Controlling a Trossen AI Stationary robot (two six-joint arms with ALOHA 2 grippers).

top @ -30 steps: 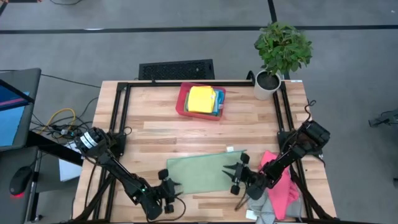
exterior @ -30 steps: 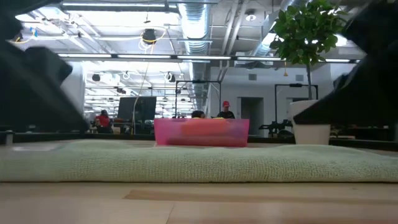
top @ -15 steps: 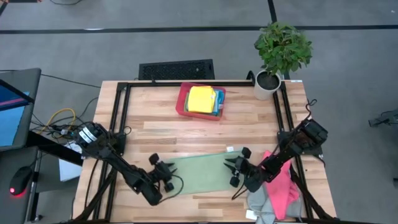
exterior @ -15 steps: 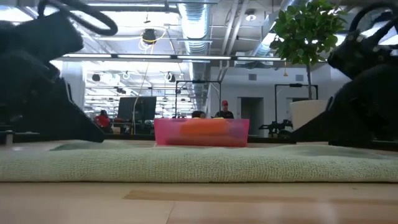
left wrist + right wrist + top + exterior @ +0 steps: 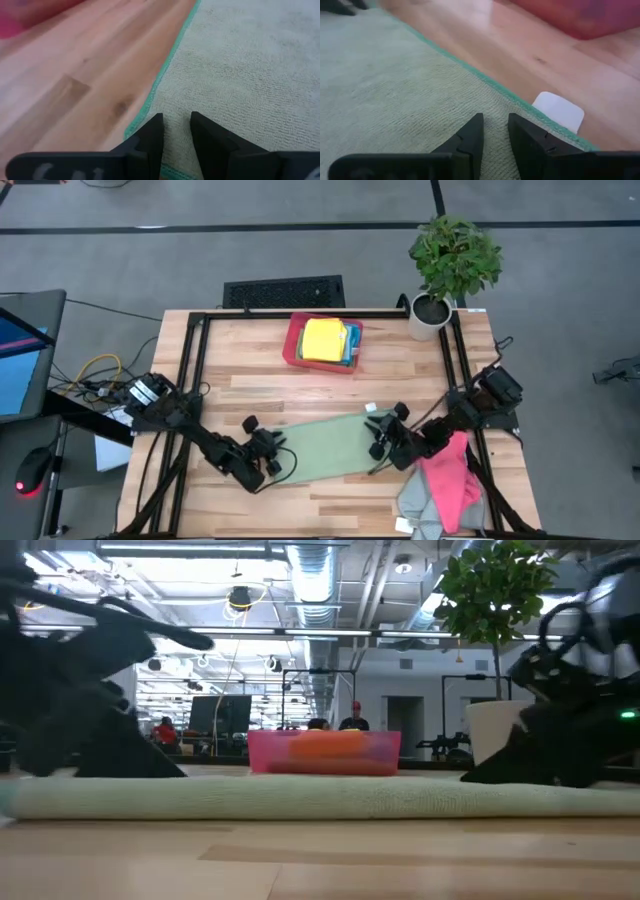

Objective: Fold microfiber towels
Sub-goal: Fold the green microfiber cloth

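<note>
Left hand (image 5: pixel 268 455) is clenching the green towel (image 5: pixel 325 445)'s left edge, lower centre of frame on the bench (image 5: pixel 260 380); right hand (image 5: pixel 384 442) is over the right edge. Fold likely underway; next: let go of the left edge. Both arms are reaching low, inward.

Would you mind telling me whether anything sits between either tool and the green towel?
Nothing visible does. The left tool is at the green towel's left edge and the right tool at its right edge, their fingers directly over the cloth in both wrist views.
</note>
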